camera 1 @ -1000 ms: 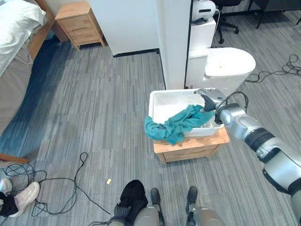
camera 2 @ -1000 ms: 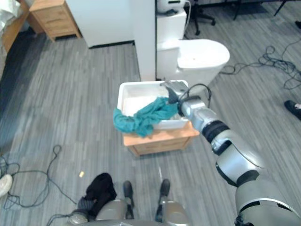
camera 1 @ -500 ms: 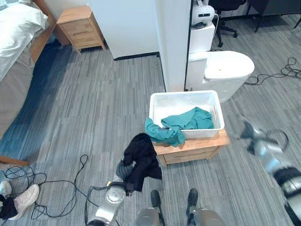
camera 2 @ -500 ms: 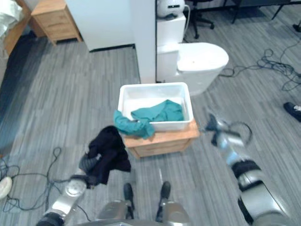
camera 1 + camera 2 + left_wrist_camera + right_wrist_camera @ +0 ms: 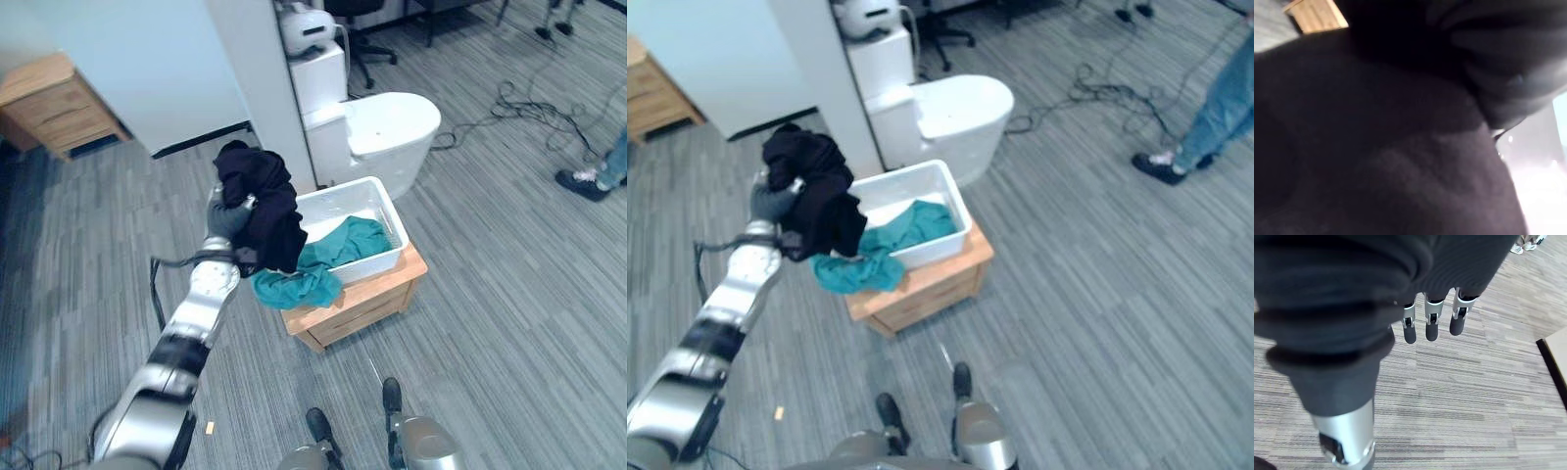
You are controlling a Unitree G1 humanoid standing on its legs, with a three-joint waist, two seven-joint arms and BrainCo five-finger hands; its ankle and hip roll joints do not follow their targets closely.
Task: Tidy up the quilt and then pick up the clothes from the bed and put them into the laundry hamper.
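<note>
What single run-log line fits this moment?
left hand: holds black garment above hamper | teal garment: draped over rim | right hand: open

no legible text, no labels, no numbers, no signs on anything in these views

Grey plank floor point(image 5: 509, 284), bearing a low wooden cabinet point(image 5: 361, 299) on which stands a white hamper point(image 5: 382, 262) holding a teal garment point(image 5: 323, 259) that drapes over its rim, with a white toilet point(image 5: 377, 137) just behind it.
</note>
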